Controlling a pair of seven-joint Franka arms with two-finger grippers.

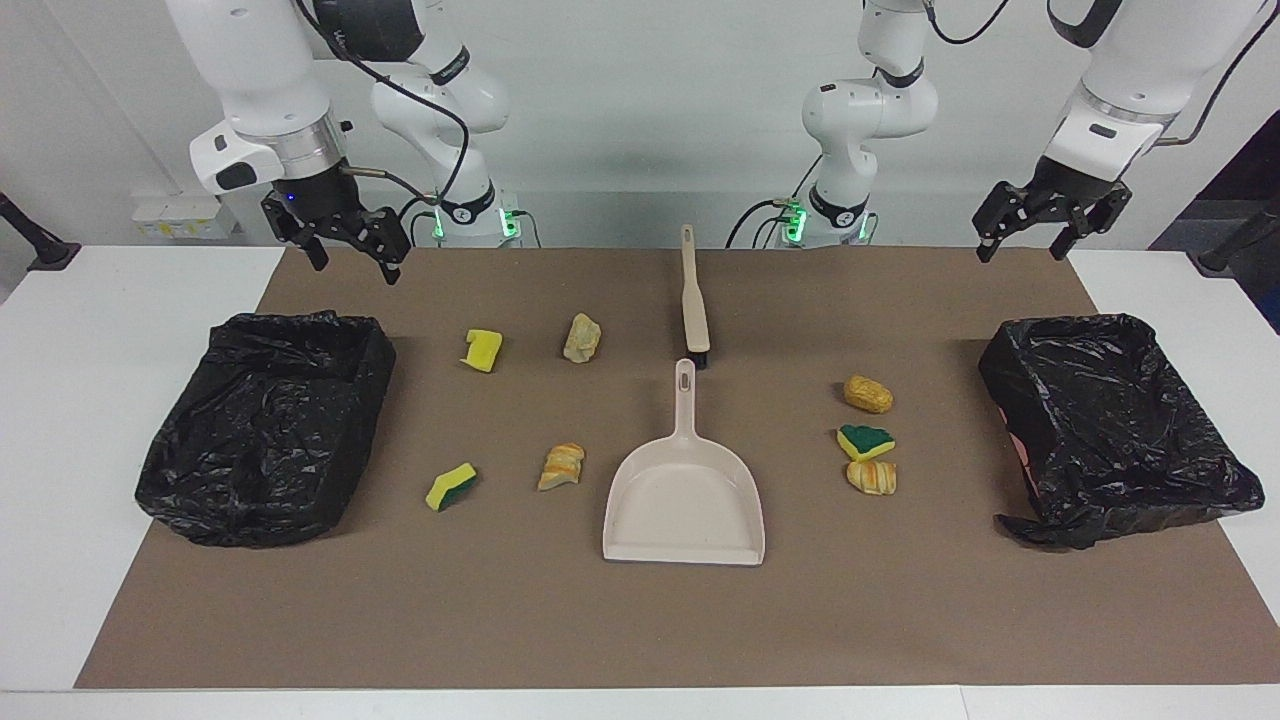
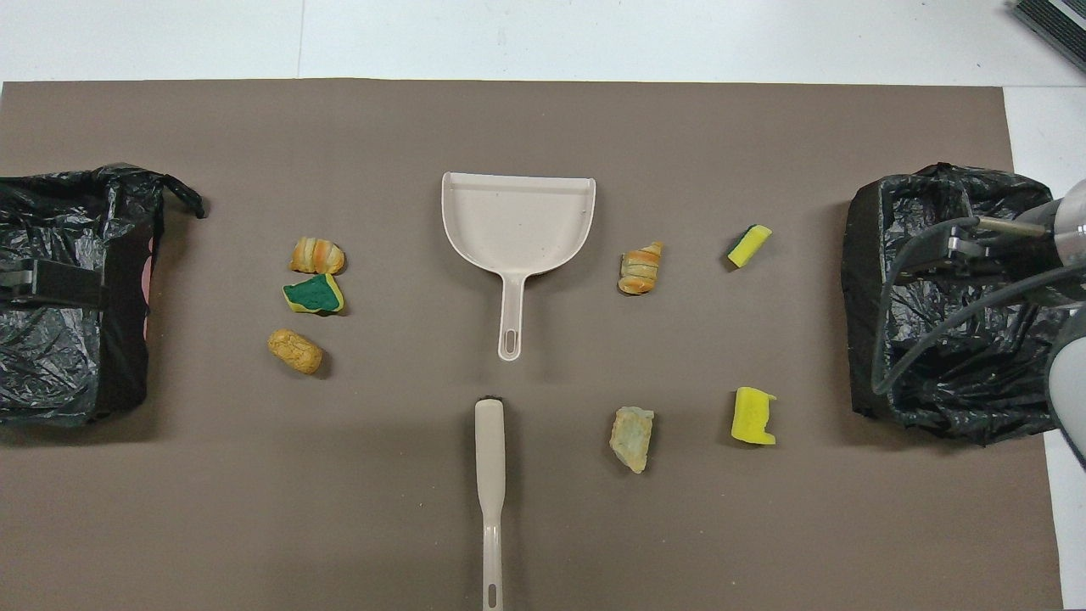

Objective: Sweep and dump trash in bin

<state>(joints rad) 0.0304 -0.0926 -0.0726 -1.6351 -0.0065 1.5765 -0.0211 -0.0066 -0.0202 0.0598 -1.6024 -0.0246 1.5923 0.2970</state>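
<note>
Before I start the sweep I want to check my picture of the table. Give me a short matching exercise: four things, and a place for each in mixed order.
Things:
1. brush
2. dustpan
3. green-topped sponge scrap
4. plain yellow sponge scrap

Places:
A. between two bread-like lumps, toward the left arm's end
B. mid-table, handle pointing toward the robots
C. toward the right arm's end, beside a pale lump
D. nearer to the robots than the dustpan, in line with its handle

Pairs: 1-D, 2-B, 3-A, 4-C
</note>
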